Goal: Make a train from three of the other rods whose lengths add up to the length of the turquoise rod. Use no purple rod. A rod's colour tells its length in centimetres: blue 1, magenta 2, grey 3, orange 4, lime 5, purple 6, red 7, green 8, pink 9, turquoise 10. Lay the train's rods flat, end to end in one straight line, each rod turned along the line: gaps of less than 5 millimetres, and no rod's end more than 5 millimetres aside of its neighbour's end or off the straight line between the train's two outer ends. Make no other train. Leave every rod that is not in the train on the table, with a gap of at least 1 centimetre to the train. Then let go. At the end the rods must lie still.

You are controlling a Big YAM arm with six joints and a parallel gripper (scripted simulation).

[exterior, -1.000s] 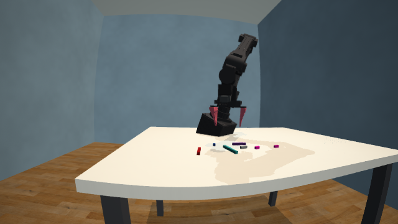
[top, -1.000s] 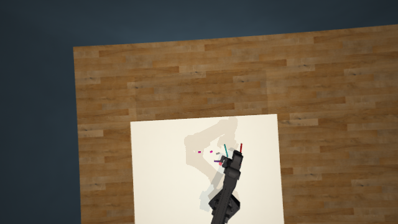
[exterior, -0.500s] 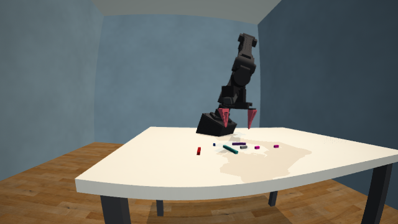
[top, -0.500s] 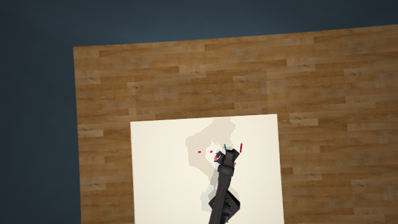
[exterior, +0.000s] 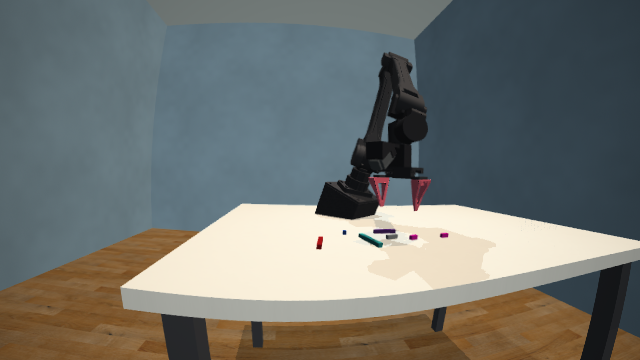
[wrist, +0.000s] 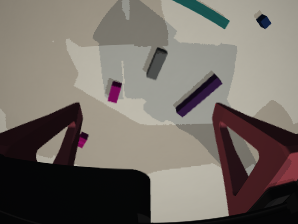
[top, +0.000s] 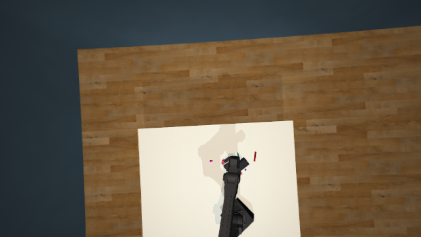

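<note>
Red, open-framed triangular fingers (exterior: 420,194) of the black gripper (top: 232,167) (exterior: 399,194) (wrist: 148,106) stand spread; a glossy grey block-shaped rod (exterior: 391,236) (wrist: 157,64) lies flat.

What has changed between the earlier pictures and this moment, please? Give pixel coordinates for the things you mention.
The open gripper (exterior: 399,208) (wrist: 147,110) has moved across the table toward the magenta rods' side, away from the red rod (top: 254,156) (exterior: 319,243). Nothing was taken hold of or let go. The red, turquoise (exterior: 370,240) (wrist: 202,12), purple (exterior: 384,231) (wrist: 199,95), grey (exterior: 392,236) (wrist: 156,64), blue (exterior: 344,232) (wrist: 263,21) and two magenta rods stayed where they lay.
</note>
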